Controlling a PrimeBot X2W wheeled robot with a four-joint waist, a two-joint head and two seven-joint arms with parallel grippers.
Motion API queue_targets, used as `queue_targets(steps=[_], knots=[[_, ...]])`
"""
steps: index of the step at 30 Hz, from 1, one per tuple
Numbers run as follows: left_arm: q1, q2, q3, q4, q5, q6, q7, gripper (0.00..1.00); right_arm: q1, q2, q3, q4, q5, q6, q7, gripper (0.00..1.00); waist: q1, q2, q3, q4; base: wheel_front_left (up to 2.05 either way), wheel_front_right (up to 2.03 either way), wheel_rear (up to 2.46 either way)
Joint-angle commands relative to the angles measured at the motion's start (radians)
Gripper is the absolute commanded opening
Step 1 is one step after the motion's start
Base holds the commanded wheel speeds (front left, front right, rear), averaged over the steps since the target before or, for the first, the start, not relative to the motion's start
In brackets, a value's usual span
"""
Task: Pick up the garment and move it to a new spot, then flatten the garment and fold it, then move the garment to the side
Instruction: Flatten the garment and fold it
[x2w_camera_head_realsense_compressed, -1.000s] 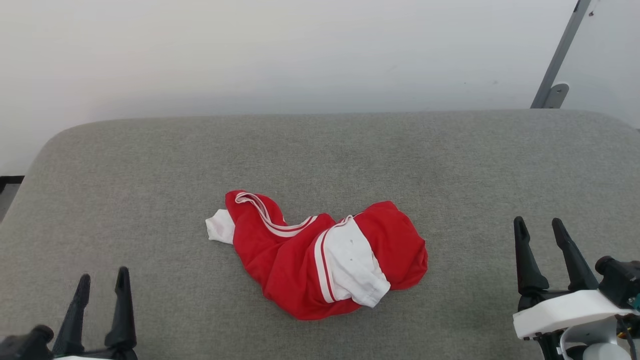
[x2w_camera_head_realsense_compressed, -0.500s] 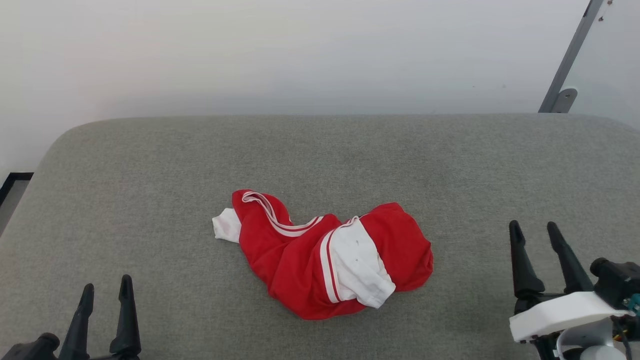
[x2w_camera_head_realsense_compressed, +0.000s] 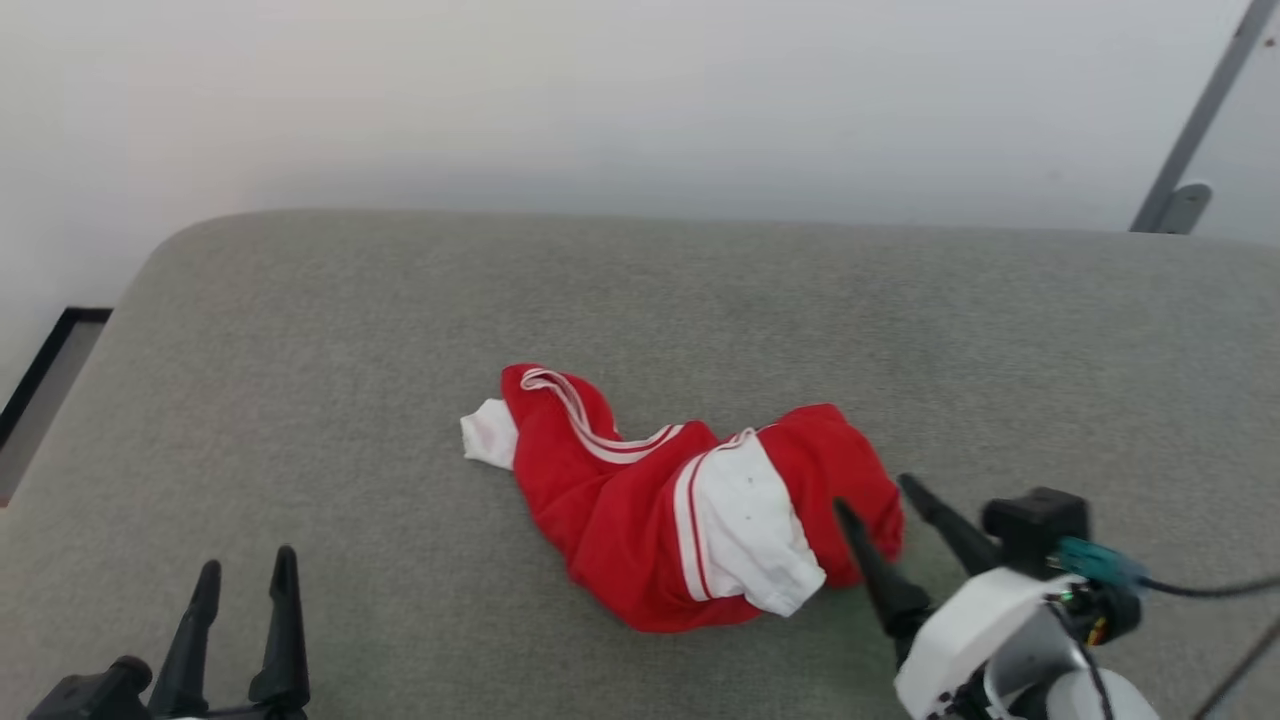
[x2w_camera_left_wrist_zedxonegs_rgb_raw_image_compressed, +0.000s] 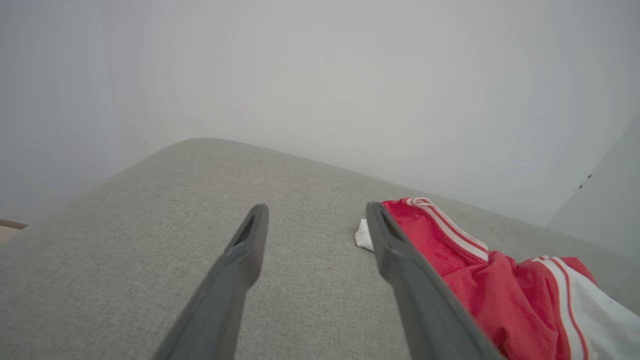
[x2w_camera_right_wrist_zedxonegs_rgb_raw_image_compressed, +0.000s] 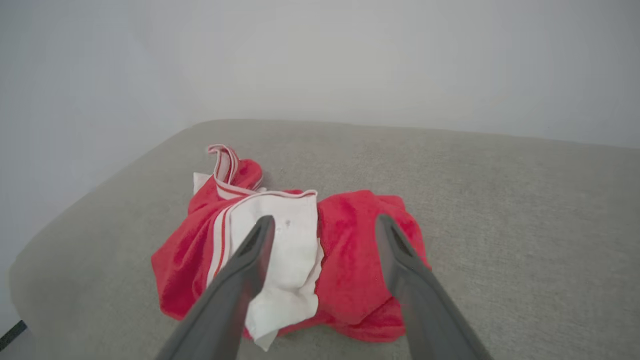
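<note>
A grey fabric-covered counter (x2w_camera_head_realsense_compressed: 300, 330) is standing against a pale wall (x2w_camera_head_realsense_compressed: 640, 100). A red soft-fabric jersey (x2w_camera_head_realsense_compressed: 600, 500) with white sleeve panels and striped trim is lying crumpled at its middle. My right claw (x2w_camera_head_realsense_compressed: 872, 492) is hovering, spread wide, at the jersey's right end. My left claw (x2w_camera_head_realsense_compressed: 248, 560) is hanging released, well apart from the jersey.

Grey fabric worktop (x2w_camera_head_realsense_compressed: 300, 330), rounded far-left corner, plain weave. White wall (x2w_camera_head_realsense_compressed: 600, 100) directly behind. Slanted grey bar (x2w_camera_head_realsense_compressed: 1203, 110) upper right, small bracket (x2w_camera_head_realsense_compressed: 1180, 205) at its foot near worktop's back edge. Black strip (x2w_camera_head_realsense_compressed: 45, 365) off left edge.
</note>
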Motion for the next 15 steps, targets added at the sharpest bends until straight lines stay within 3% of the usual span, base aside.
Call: queue_targets(steps=[1,15], knots=[[-0.019,0.005,-0.01,0.001,-0.004,-0.002,-0.005,1.0,-0.026,-0.024,0.046,0.005,0.015,0.0,0.047,1.0,0.0,0.0,0.01,0.023,0.0,0.0,0.0],[-0.065,-0.003,-0.067,0.022,-0.025,-0.003,-0.005,1.0,-0.146,-0.116,0.203,0.134,0.038,0.0,0.335,1.0,0.0,0.0,0.057,0.135,0.0,0.0,0.0]])
